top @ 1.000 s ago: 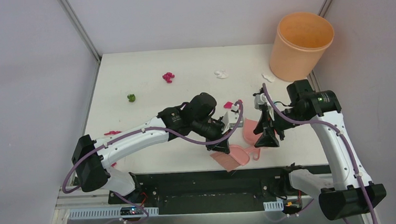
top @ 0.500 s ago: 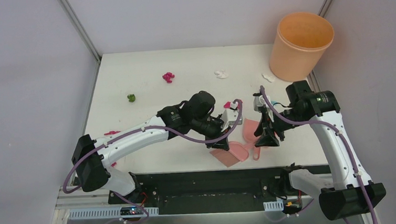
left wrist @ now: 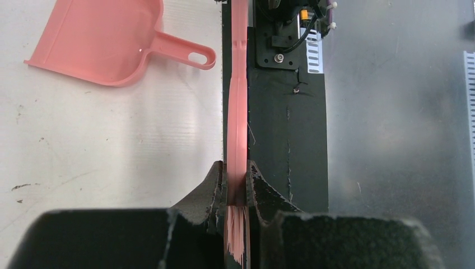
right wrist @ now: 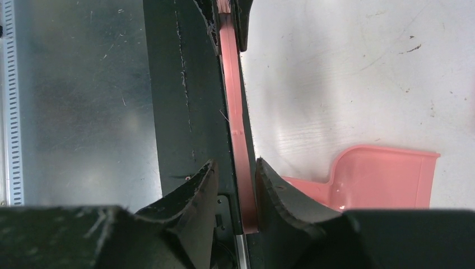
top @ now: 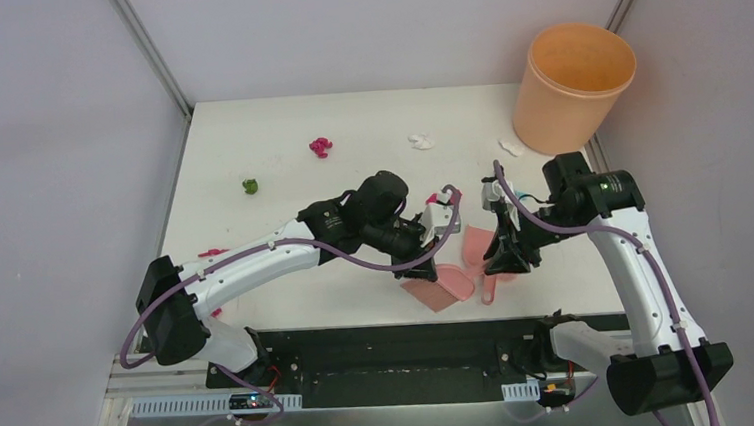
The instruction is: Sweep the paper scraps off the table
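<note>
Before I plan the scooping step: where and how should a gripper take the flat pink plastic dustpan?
Take the slim handle, from above, jaws across its width. The pink plastic dustpan lies flat on the white table; its pan looks too wide, while the handle juts toward the front edge.

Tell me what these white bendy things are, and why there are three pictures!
They are two robot arms with pincer hands. One picture looks down from above; the other two come from little cameras on each wrist. On the white table lie small paper scraps and a pink dustpan; an orange bucket stands by its far corner. The left gripper is squeezing a pink brush near its bristles. The right gripper is open around the handle's far end.
</note>
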